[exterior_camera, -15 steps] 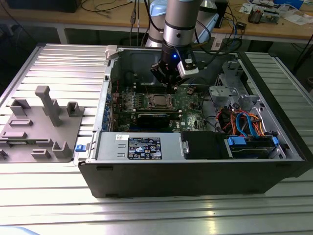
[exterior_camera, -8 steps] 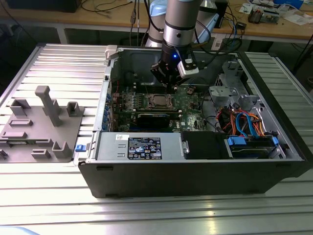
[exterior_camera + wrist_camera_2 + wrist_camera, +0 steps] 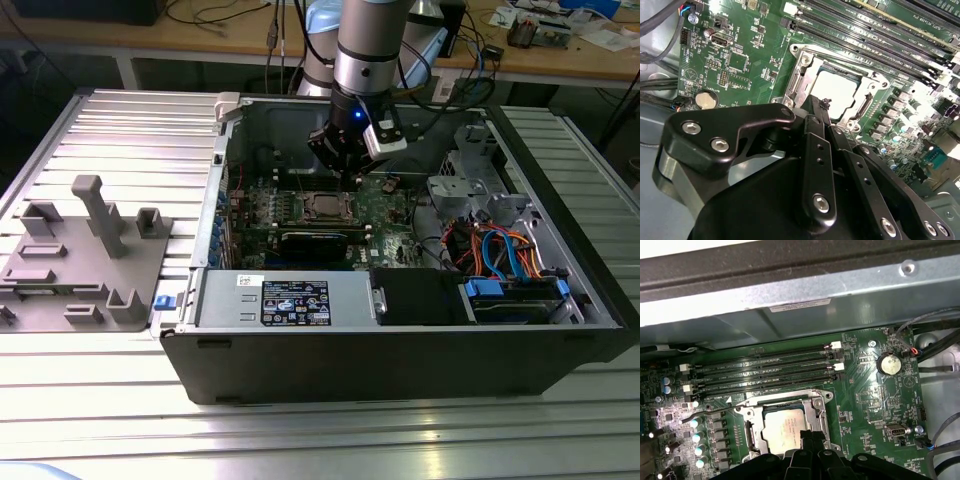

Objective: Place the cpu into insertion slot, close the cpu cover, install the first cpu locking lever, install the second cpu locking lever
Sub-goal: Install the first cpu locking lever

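cpu is sitting under the shut cpu cover, gripper is hovering clenched and empty, so i'm guessing the locking lever is needing a steady push

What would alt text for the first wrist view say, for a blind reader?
A silver chip sits in its metal-framed socket on a green circuit board, with the closed black gripper poised over one edge of the chip. Long black slots run beside the socket.
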Tool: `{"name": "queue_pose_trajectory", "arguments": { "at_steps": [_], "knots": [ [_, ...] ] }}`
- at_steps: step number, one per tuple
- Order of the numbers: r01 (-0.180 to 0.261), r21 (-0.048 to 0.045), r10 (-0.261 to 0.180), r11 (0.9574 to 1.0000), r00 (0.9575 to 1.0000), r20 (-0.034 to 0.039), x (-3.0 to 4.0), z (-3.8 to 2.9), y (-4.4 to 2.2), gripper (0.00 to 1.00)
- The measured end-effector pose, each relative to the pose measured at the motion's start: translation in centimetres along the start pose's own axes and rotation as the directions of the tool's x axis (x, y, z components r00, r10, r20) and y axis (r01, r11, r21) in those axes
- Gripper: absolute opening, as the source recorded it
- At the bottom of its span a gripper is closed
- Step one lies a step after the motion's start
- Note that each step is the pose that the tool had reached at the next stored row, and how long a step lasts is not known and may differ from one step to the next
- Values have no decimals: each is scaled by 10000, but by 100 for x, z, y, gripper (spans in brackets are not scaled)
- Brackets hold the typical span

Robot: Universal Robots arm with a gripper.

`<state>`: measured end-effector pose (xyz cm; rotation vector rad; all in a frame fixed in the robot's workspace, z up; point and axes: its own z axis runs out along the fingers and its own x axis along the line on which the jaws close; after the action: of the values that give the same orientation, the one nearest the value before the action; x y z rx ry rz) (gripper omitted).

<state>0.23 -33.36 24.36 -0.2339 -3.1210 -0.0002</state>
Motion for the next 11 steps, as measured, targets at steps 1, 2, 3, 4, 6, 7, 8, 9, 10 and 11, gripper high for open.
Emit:
{"name": "queue_pose_trajectory", "arguments": {
  "at_steps": [1,2,3,4,6,7,8,9,10,11],
  "knots": [
    [6,0,-6,10000,10000,0,0,0,0,11],
    [17,0,-17,10000,10000,0,0,0,0,11],
    [23,0,-23,10000,10000,0,0,0,0,11],
    [35,1,-35,10000,10000,0,0,0,0,11],
    [53,1,-53,10000,10000,0,0,0,0,11],
    [60,1,-60,10000,10000,0,0,0,0,11],
    [67,0,-67,10000,10000,0,0,0,0,11],
    [73,1,-73,10000,10000,0,0,0,0,11],
    [80,0,-80,10000,10000,0,0,0,0,11],
    [88,1,-88,10000,10000,0,0,0,0,11]
  ]
}}
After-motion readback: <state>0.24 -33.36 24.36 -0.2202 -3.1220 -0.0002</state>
